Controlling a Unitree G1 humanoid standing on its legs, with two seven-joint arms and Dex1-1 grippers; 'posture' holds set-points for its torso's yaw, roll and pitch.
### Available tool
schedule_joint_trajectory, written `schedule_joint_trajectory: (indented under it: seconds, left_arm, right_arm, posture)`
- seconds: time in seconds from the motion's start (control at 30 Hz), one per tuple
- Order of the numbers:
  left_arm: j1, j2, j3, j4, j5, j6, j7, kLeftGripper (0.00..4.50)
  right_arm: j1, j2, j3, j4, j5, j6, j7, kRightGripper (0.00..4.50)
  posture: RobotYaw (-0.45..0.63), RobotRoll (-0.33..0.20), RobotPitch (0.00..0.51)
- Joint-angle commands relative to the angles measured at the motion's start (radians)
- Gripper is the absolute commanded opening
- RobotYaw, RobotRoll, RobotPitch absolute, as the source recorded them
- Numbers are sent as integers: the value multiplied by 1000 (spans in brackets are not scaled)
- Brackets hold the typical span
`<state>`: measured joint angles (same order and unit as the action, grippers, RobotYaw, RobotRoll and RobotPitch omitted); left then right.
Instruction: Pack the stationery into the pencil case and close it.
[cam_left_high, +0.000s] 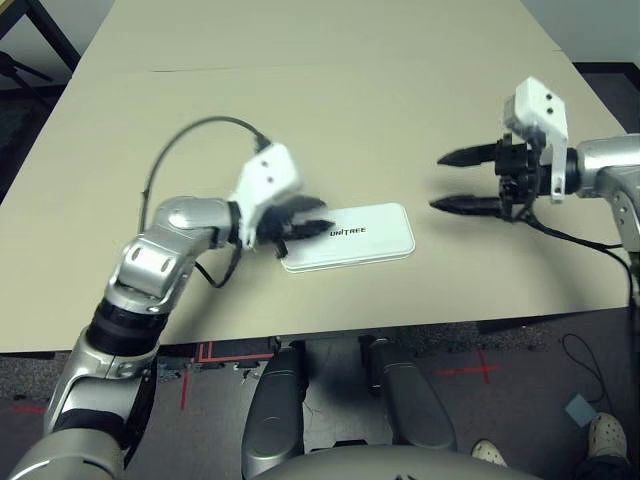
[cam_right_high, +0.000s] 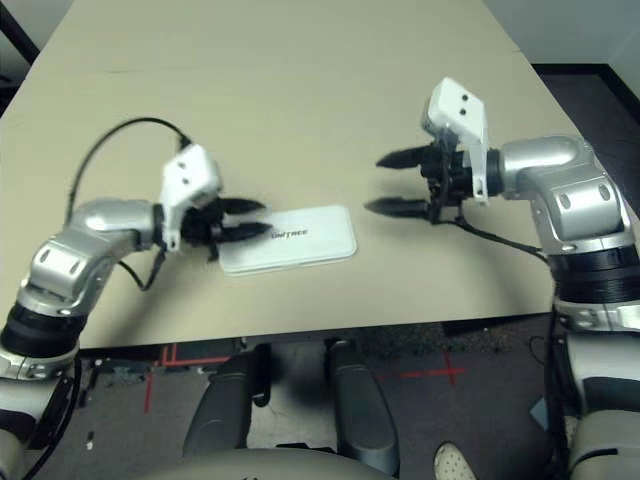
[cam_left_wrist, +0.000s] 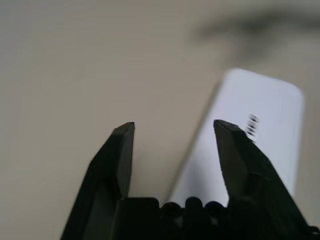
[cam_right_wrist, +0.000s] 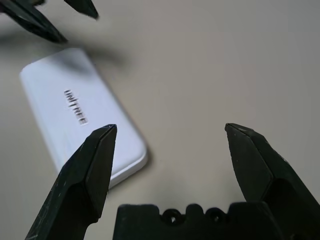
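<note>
Pencil case (cam_left_high: 350, 236): lid down, flat near the table's (cam_left_high: 330, 110) front edge.
My left gripper (cam_left_high: 318, 224): forearm bent inward, fingers parted over the case's left end, grasping nothing.
My right gripper (cam_left_high: 452, 181): raised, well right of the case, fingers spread wide, empty.

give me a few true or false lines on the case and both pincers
1. The case lies shut on the table. True.
2. The right pincer grips the case. False: it hangs open, apart from the case, off its right end.
3. The left pincer is at the case's left end. True.
4. The left pincer is shut. False: its fingers stand apart.
5. A red marker lies beside the case. False: none lies there.
</note>
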<state>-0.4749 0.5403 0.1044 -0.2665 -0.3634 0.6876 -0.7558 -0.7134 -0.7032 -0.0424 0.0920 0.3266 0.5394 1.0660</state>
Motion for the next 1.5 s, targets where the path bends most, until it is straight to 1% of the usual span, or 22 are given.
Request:
schedule_joint_trajectory:
  seconds: [0.03, 0.17, 0.2, 0.3, 0.33, 0.5, 0.63, 0.83, 1.0, 1.1, 1.23, 1.5]
  left_arm:
    - [28, -22, 180, 83, -11, -58, 137, 4454]
    - [35, -14, 280, 185, 7, -156, 219, 4454]
    - [32, -11, 313, 236, 13, -203, 240, 4454]
    - [25, 0, 358, 349, 33, -310, 289, 4454]
    - [22, 6, 376, 410, 46, -363, 313, 4454]
    - [4, 15, 402, 594, 69, -532, 370, 4454]
    - [-23, 22, 408, 708, 64, -639, 391, 4454]
    - [-49, 27, 400, 790, 51, -722, 390, 4454]
    - [-63, 31, 391, 829, 50, -754, 382, 4454]
    - [-72, 34, 385, 846, 50, -763, 379, 4454]
    - [-88, 36, 376, 875, 53, -772, 377, 4454]
    - [-94, 33, 358, 888, 52, -768, 364, 4454]
  right_arm:
    - [18, 61, -72, 67, -32, -83, -172, 4500]
    - [10, 109, -110, 149, -59, -166, -308, 4500]
    - [1, 125, -126, 190, -70, -200, -357, 4500]
    - [-24, 150, -155, 293, -94, -285, -459, 4500]
    - [-35, 157, -172, 347, -106, -327, -514, 4500]
    - [-77, 165, -230, 541, -140, -473, -702, 4500]
    - [-96, 155, -263, 666, -146, -554, -798, 4500]
    - [-104, 144, -278, 767, -150, -642, -860, 4500]
    - [-110, 141, -285, 813, -141, -679, -891, 4500]
    - [-118, 145, -283, 826, -142, -694, -889, 4500]
    - [-130, 154, -275, 842, -144, -705, -885, 4500]
    - [-126, 169, -269, 819, -142, -698, -876, 4500]
  posture:
    - [20, 0, 242]
    - [31, 0, 243]
    - [35, 0, 242]
    - [37, 0, 241]
    - [37, 0, 240]
    - [34, 0, 238]
    - [29, 0, 237]
    - [22, 0, 235]
    - [13, 0, 237]
    - [10, 0, 238]
    - [-7, 0, 253]
    - [-24, 0, 261]
